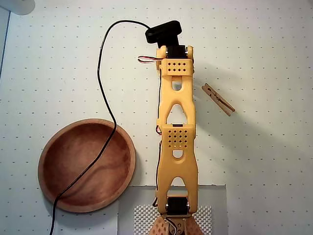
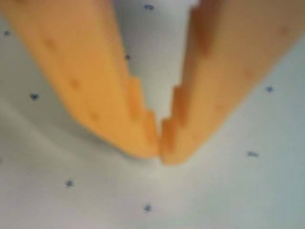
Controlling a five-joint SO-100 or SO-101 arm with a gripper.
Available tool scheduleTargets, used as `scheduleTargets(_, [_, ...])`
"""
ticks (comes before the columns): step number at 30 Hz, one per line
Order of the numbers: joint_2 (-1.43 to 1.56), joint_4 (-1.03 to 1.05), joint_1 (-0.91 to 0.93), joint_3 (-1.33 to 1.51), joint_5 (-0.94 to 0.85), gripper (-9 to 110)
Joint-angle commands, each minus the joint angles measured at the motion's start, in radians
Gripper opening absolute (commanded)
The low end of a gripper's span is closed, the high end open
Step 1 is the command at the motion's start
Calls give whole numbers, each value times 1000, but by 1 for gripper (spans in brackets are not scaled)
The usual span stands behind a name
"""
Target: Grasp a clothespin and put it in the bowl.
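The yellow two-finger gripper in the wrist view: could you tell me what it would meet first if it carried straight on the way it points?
The yellow gripper, fingertips together, points at the white dotted table surface. Nothing lies between, so it would probably meet the bare table first; depth is unclear. The tan wooden clothespin lies off to one side in the overhead view.

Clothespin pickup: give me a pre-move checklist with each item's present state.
1. Clothespin visible and unobstructed on the table: ok.
2. Gripper empty: ok, fingertips touching with nothing between.
3. Jaws open for a grasp: not ok, shut.
4. Gripper over the clothespin: not ok; the wrist view shows only dotted table.
5. Bowl empty: ok.
6. Black cable clear of the bowl: not ok, it crosses over it.
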Motion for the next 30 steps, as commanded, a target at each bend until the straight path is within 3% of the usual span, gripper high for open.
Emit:
scheduleTargets(1, [49, -2, 28, -51, -35, -3])
scheduleTargets(16, [57, 0, 193, -51, -55, -2])
scheduleTargets(30, [60, -3, 218, -64, -230, 2])
